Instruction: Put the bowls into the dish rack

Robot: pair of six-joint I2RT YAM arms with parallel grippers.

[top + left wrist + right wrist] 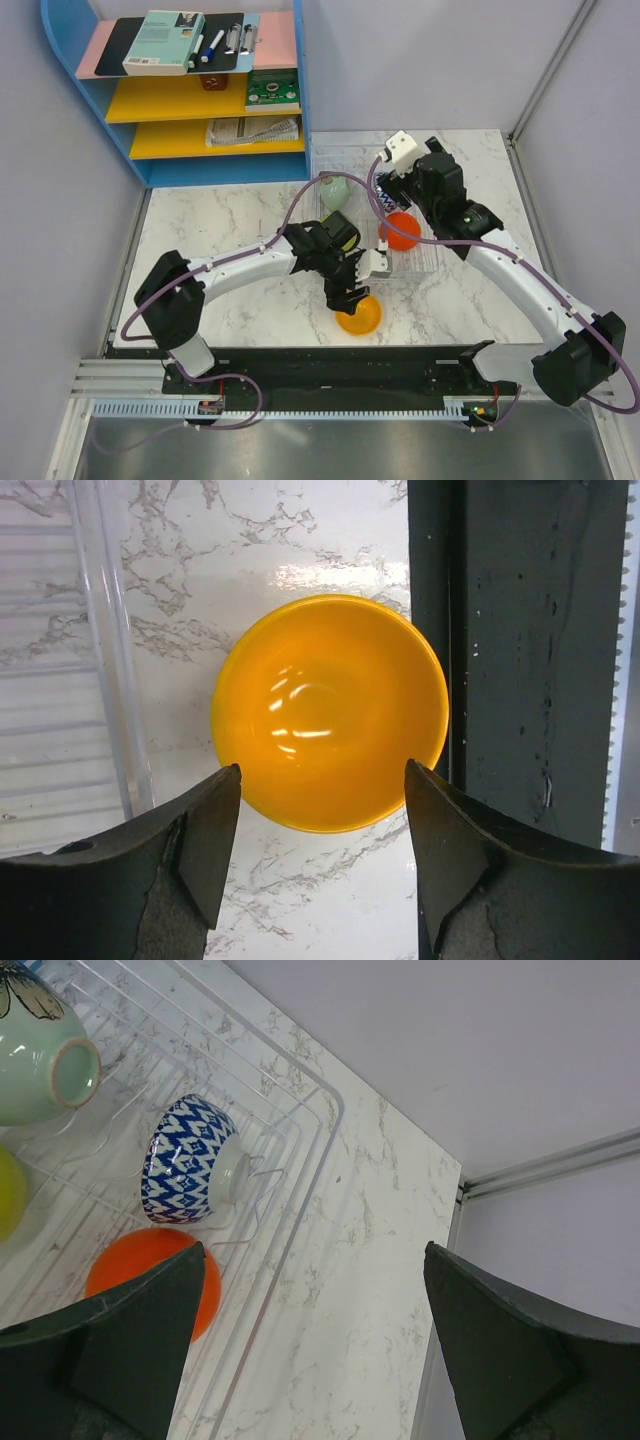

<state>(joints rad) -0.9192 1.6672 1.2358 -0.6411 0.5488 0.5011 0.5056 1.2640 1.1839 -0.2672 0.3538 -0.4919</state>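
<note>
Am hovering my left tool (322,780), wide and empty, straight above orange bowl (330,712), rim between 2 fingers; right tool (315,1255), also wide, farther off over dish rack (160,1030).

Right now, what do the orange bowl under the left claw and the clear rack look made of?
Orange bowl: smooth and glossy, with sharp light reflections and even colour. It could be glazed ceramic or hard plastic; the look leaves that open. Dish rack: probably clear moulded plastic, since the tabletop shows through its ribs.

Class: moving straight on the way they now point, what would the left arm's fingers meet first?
Probably the round glossy orange bowl, centred beyond the open left fingers; how far is unclear.
</note>
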